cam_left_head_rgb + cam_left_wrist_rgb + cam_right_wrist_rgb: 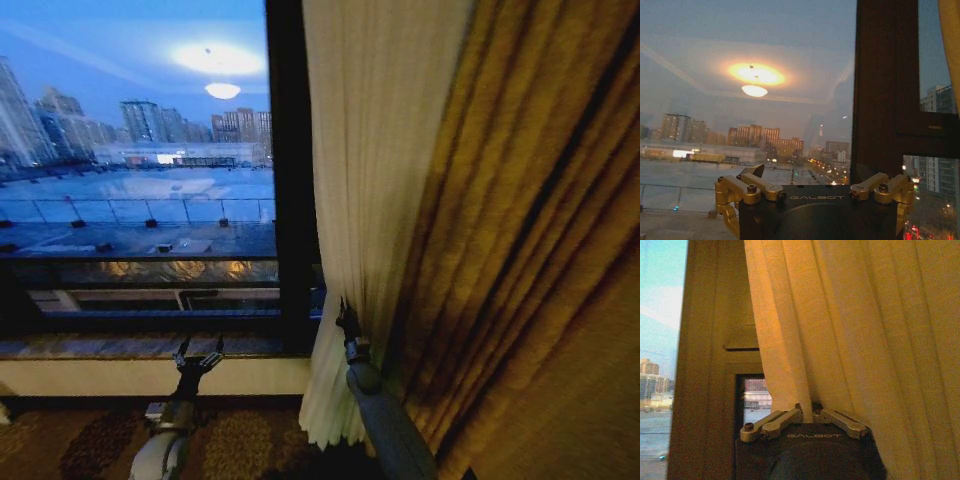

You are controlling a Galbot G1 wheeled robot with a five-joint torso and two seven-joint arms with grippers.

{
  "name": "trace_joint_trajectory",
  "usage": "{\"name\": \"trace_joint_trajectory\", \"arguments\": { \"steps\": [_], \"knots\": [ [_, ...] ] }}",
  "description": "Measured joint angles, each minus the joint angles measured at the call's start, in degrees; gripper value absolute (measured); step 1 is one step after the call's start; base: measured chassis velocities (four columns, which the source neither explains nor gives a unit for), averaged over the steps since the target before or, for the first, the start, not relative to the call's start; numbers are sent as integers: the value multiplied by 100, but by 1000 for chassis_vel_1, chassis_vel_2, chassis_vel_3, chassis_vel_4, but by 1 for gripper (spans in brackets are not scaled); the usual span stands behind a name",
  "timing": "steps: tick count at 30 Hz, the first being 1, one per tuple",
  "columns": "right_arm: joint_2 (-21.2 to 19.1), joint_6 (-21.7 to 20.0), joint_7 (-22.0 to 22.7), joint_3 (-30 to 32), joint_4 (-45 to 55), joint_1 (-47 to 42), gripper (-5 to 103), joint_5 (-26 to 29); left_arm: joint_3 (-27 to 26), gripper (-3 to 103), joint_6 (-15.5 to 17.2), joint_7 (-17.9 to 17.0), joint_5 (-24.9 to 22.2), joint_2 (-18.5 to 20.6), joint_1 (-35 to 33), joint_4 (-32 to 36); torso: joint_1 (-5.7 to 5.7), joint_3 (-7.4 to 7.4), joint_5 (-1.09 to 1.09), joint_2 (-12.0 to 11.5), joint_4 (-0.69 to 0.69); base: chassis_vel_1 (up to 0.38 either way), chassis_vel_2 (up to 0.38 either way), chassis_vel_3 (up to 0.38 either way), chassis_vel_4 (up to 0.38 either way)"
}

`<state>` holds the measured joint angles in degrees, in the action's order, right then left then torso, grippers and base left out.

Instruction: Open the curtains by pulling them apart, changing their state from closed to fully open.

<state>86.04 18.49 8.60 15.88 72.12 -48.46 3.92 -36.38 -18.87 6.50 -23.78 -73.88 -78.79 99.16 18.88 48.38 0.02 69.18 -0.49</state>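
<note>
One sheer curtain (365,180) pinched by right gripper (807,416); left gripper (198,358) spread.

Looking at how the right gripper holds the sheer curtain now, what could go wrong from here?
The right gripper pinches only a narrow fold of the thin cream pleated sheer curtain, so the fabric may slip out. The thick gold-yellow textured drape hangs against it and may drag along. The left gripper is open before the window glass.
</note>
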Motion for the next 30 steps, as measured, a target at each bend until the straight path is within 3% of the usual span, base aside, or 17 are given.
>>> {"name": "trace_joint_trajectory", "arguments": {
  "steps": [9, 17, 21, 30],
  "knots": [
    [-195, -271, 231, 120, -260, 56, 0, -203, -7, 100, 0, -6, 0, 4, 0, -1, 0, -1, -3, 0, 7, 23, 15, -10, -12],
    [-877, -457, 651, 516, -258, -31, 0, 111, -3, 100, 0, -4, 0, 2, 0, -1, 0, -1, -2, 0, 2, 6, 9, -3, -5],
    [-1031, -513, 781, 733, -246, -28, 0, 246, -2, 100, 0, -4, 0, 2, 0, -1, 0, 0, -2, 0, 2, 0, 0, 0, 0],
    [-1035, -572, 993, 837, -167, -25, 0, 260, -1, 100, 0, -4, 0, 2, 0, -1, 0, 0, -1, 0, 2, 0, 0, 0, 0]
  ]
}}
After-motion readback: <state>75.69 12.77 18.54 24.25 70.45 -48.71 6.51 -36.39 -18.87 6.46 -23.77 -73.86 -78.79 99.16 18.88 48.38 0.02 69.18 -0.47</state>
